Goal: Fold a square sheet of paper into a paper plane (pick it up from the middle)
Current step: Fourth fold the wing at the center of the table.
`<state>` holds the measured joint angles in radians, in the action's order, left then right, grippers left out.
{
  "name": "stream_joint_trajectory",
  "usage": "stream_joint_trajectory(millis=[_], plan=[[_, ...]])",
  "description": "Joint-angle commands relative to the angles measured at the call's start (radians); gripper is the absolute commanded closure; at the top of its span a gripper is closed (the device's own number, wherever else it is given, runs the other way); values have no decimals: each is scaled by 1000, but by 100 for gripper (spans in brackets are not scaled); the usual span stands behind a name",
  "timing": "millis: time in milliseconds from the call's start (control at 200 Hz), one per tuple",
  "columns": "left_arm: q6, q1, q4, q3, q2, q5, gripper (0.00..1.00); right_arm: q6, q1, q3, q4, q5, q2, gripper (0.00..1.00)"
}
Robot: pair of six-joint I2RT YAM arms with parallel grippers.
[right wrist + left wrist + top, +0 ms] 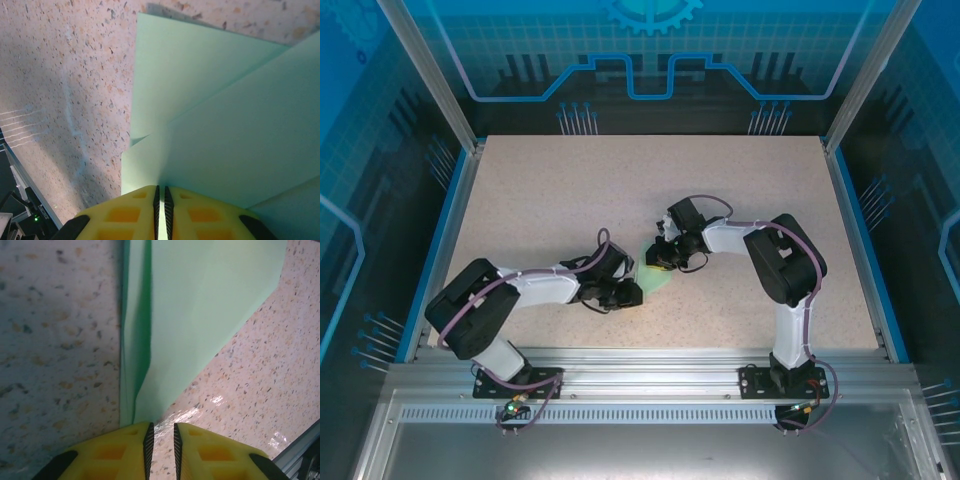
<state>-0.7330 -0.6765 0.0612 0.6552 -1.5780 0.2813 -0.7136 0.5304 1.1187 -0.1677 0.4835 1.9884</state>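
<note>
The paper plane [653, 272] is pale mint-green paper folded into layers, lying at the middle of the table between my two grippers. In the left wrist view the paper plane [200, 315] narrows to a pointed tip with a raised fold along its left side. That tip ends just ahead of the left finger. My left gripper [161, 426] stands slightly open, with bare table showing in the gap. From above, the left gripper [628, 293] sits at the paper's near-left end. My right gripper [160, 189] is slightly open over the paper plane [225, 140]. Seen from the top, the right gripper [660, 258] is at the far side.
The speckled beige table [570, 190] has blue rails along its left and right sides. A metal frame [640, 365] with both arm bases runs along the near edge. Open tabletop lies on every side of the paper.
</note>
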Motion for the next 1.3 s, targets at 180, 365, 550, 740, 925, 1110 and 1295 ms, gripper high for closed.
stream_joint_trajectory(millis=[180,365,550,740,925,1110,1295], plan=[[-15,39,132,-109,64,-59,77,26,-1,-14,-53,-91,80,85],[-29,41,146,-63,210,-91,76,26,3,-6,-43,-61,54,84],[2,43,141,45,236,-110,75,40,11,18,-55,-40,-16,80],[24,46,106,151,108,-81,77,46,1,4,-94,-86,-141,75],[43,45,89,218,-13,-60,79,36,-53,-88,-108,-141,-235,71],[82,45,146,273,-97,-110,81,27,-81,-177,-84,-131,-273,66],[89,45,157,268,-137,-146,83,18,-79,-208,-82,-129,-269,62]])
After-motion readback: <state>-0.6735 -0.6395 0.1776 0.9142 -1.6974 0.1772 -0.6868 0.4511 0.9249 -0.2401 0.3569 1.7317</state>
